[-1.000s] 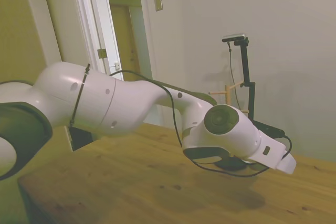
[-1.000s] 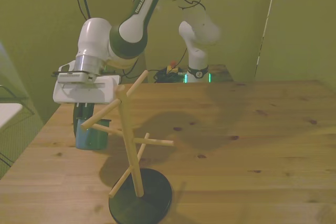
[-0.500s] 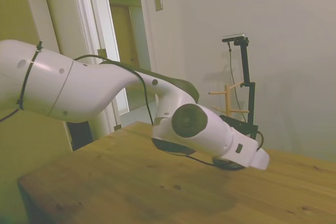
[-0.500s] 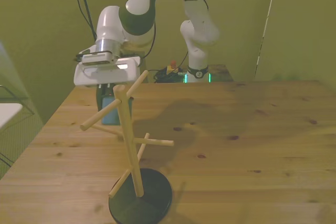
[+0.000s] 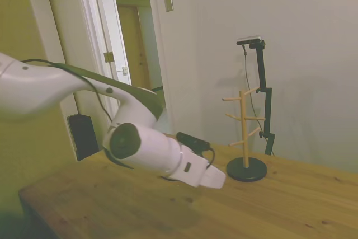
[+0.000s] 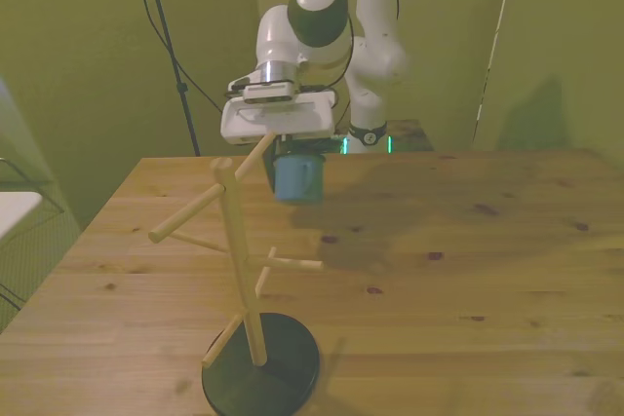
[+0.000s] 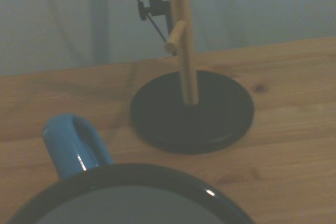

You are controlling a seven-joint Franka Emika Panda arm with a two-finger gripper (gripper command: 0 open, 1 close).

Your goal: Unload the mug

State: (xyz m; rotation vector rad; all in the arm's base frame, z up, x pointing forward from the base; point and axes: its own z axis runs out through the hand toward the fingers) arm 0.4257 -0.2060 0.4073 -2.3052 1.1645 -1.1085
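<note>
The light-blue mug (image 6: 297, 178) hangs upright just under my gripper (image 6: 295, 161), which is shut on its rim. It is above the table near the far edge, beyond the wooden peg rack (image 6: 240, 260) and slightly to the front view's right of its post. Close up in the wrist view are the mug's dark rim (image 7: 157, 176) and blue handle (image 7: 72, 148), with the rack's black base (image 7: 210, 114) on the table beyond them. In the side view the white arm (image 5: 151, 152) hides the mug, and the rack (image 5: 244, 132) stands well clear to its right.
The rack's pegs (image 6: 185, 216) stick out on several sides at different heights, one reaching up near the gripper's white body. The wooden table (image 6: 468, 270) stretches wide to the front view's right. A doorway (image 5: 131, 37) lies behind the arm in the side view.
The gripper has carried the mug from beside the rack at the front view's left to the right, toward the far edge. In the side view the arm swept left, uncovering the rack.
</note>
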